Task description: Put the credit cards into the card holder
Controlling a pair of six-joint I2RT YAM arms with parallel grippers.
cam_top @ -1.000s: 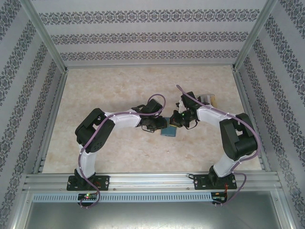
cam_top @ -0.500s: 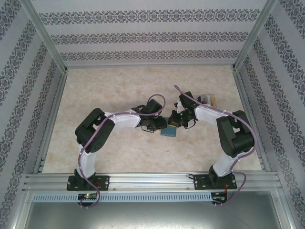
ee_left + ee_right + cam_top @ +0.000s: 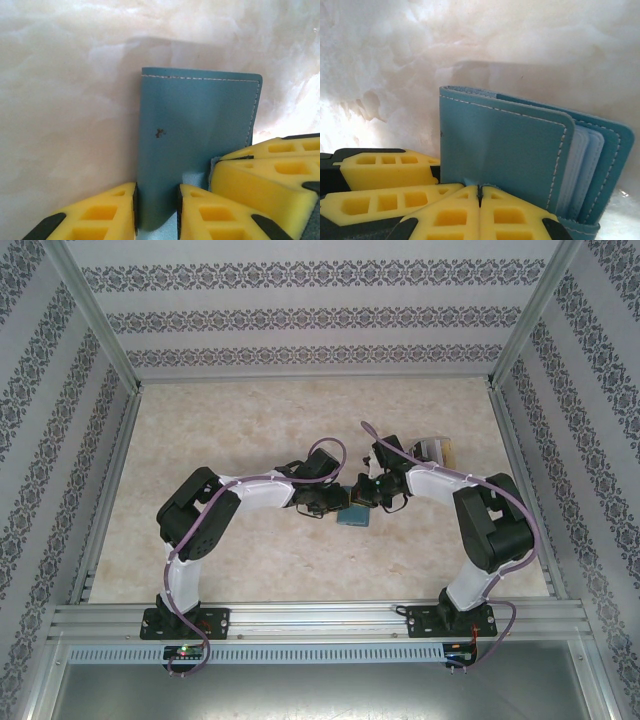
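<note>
Working holder (image 3: 195, 145) open on table (image 3: 250, 430): clamped narrowly along 1 edge by left gripper (image 3: 157, 192), cover pinched by tight-closed right gripper (image 3: 480, 192). Early going, seemingly; cards (image 3: 437, 449) waiting far right, none seen pocketed.

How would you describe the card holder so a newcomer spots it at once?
On the marble-look table, look where the left arm meets the right arm. The card holder is the small teal folding wallet there, pale-stitched, unlike the pale cards farther back.
</note>
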